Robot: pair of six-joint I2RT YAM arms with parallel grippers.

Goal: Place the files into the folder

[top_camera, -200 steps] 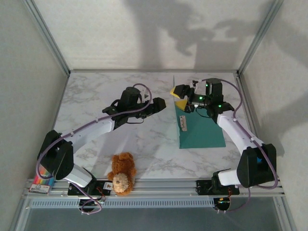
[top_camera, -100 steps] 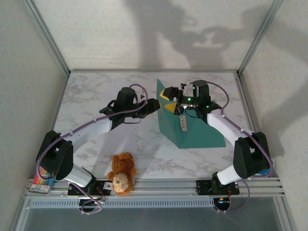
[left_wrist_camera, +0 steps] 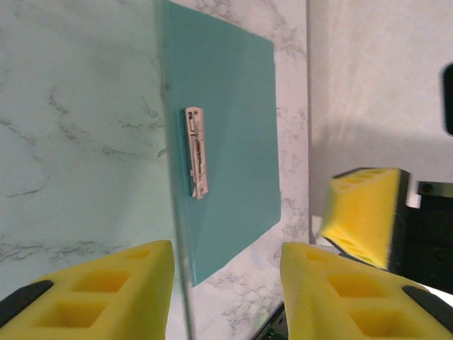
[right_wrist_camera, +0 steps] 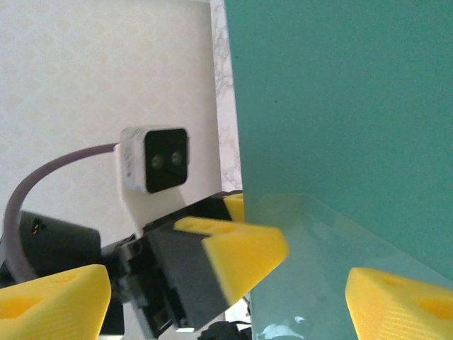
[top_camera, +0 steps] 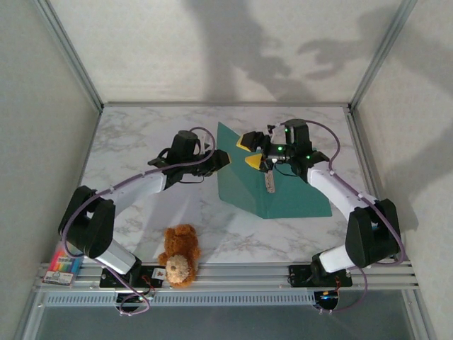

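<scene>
Teal folder (left_wrist_camera: 233, 142) — clip (left_wrist_camera: 196, 152) markings too small to read.

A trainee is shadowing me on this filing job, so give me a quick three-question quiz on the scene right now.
1. True or false: the folder's cover lies flat and shut.
2. What sits at the table's near edge, between the arm bases? A) teddy bear B) mug C) stapler
3. Fill in: in the left wrist view, the left gripper's fingers straddle the cover's ____.
Key: 1 false, it stands raised; 2 A; 3 edge.
</scene>
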